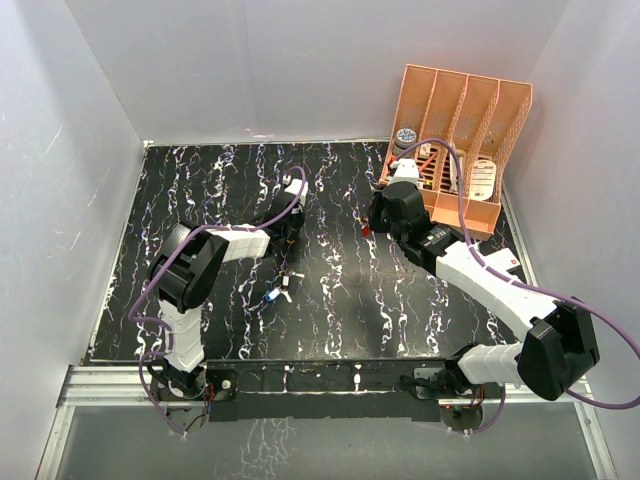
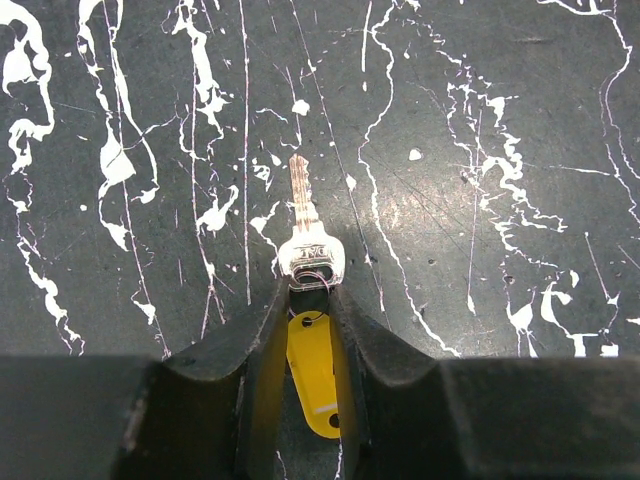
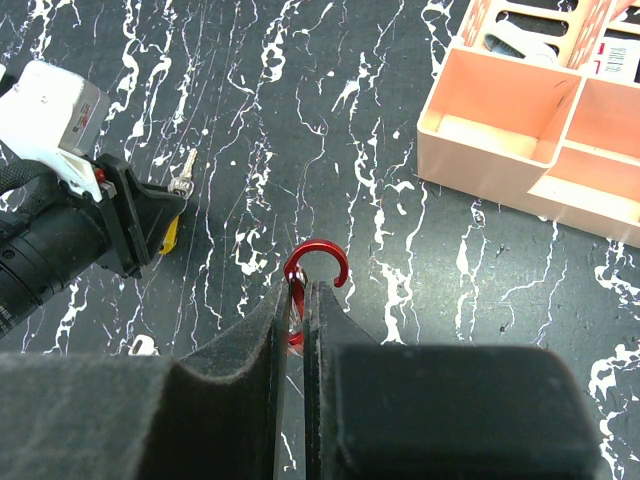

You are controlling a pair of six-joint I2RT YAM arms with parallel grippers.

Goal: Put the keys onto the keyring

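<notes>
Between the fingers of the left gripper (image 2: 310, 297) sits a yellow tag (image 2: 313, 375), not yet pinched as they close, its silver key (image 2: 303, 225) jutting ahead of the tips. Well apart to that claw's right, the right gripper (image 3: 303, 292) clamps the red keyring (image 3: 320, 262), its open hook poking past the tips. Threading appears next: the key's head hole must meet that hook's end, demanding fine alignment of both arms.
</notes>
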